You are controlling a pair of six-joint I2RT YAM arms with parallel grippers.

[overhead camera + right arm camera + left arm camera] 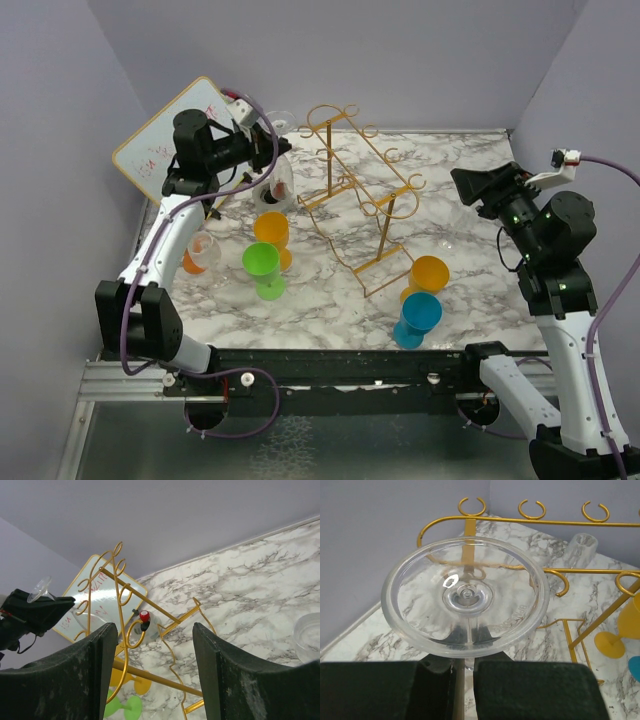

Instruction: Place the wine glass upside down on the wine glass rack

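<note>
Top view, left tool [264, 145]: pinches the stem of the wine glass [276, 186], foot up and bowl hanging, lifted off the tabletop [460, 300] just left of the wine glass rack [328, 160].
Top view, right tool [478, 186]: spread, holding nothing, well to the rack's right.
Left wrist, glass: its round foot [465, 597] sits just beyond the pads [370, 690], with the stem clamped between them. The rack's scroll hooks [535, 521] lie ahead, apart from the foot.
Right wrist, rack [165, 681]: framed by the open fingers, with the glass foot [40, 587] at far left.
Step in hand: probably carrying the inverted glass to a rack arm.
Doing it well: align the stem with a gap between wires, keep the foot above them, slide in level, and release only once the foot rests.
</note>
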